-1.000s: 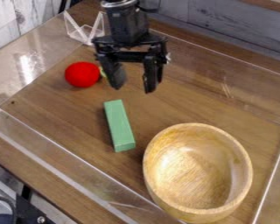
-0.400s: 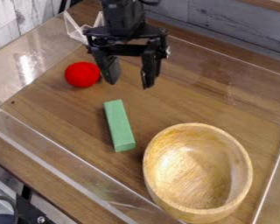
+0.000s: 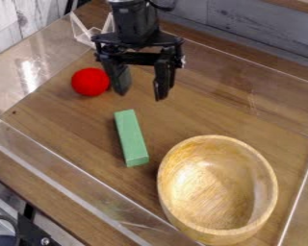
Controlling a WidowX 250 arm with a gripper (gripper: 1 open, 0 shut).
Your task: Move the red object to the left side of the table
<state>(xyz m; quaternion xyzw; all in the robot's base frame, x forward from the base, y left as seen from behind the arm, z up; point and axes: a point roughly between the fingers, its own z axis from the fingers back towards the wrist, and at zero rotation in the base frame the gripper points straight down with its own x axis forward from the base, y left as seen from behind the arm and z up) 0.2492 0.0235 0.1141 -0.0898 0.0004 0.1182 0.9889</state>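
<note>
**Tool splayed beside the red fruit, nothing grasped**

Set against the frame from a second ago, the tool [image 3: 140, 88] sits a little higher in the picture and has twisted slightly: its two dark fingers then hung at uneven heights, the one on the picture's right lower; now that one still hangs lower. Against the frame just before this one, hardly anything differs. The red fruit [image 3: 89, 82], the green block [image 3: 131, 136] and the bowl [image 3: 218, 188] lie in the same spots in all three frames.

The tool points down over the desk [image 3: 234, 101], released, its fingers spread wide with bare wood showing between them. It holds nothing. The finger on the picture's left hangs just beside the fruit, on the fruit's right as the camera sees it; whether it touches the fruit cannot be told from this angle.

The fruit is a small, round, bright red ball with a matte skin. It rests on the wood in the upper left part of the desk as the picture shows it, near the clear wall [image 3: 28, 72] on that side. A stem cannot be made out at this size. It is much smaller than the bowl.

The block lies flat, long axis running roughly away from the camera, below the tool and apart from the fruit. The pale wooden bowl stands upright at lower right, apart from the block.
</note>
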